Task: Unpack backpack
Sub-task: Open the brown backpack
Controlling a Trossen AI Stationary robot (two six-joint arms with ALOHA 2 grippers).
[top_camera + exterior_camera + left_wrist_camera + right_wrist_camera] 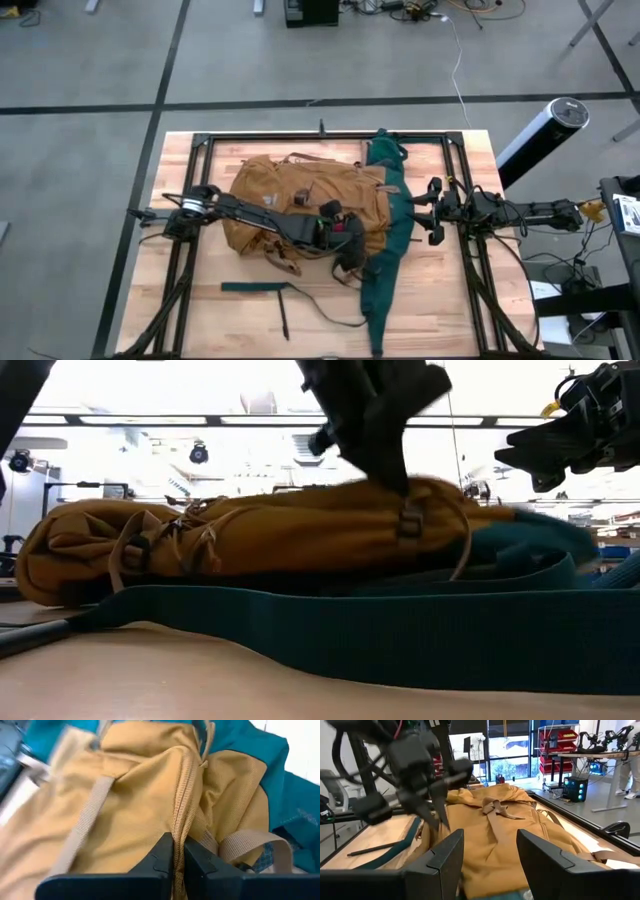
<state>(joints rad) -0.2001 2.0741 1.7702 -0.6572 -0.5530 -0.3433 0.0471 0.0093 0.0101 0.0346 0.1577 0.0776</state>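
Observation:
The mustard-tan backpack (300, 205) lies flat on the wooden table, its dark green back panel and straps (385, 250) spread toward the right and near edge. In the low view the backpack (250, 540) rests on a green strap (350, 630). My left gripper (335, 222) reaches across the backpack's near right part and is shut on its zipper seam (180, 810). My right gripper (489, 855) hovers open, just right of the backpack (505, 835), clear of the fabric; in the high view it (432, 212) stands beside the green panel. My left gripper pinches a raised ridge of the backpack's zipper seam (178, 832) between its two fingertips (162, 855). The fingers come from above, pointing down, and close across the seam from either side. The backpack stays lying on the table, its fabric bunched up at the pinch.
A loose dark green strap (270, 288) with a thin dark cord lies on the table's near part. A black metal frame (200, 142) runs around the table top. A white cylinder (540, 135) stands off the table's far right corner. Bare wood shows near the near left corner (180, 320).

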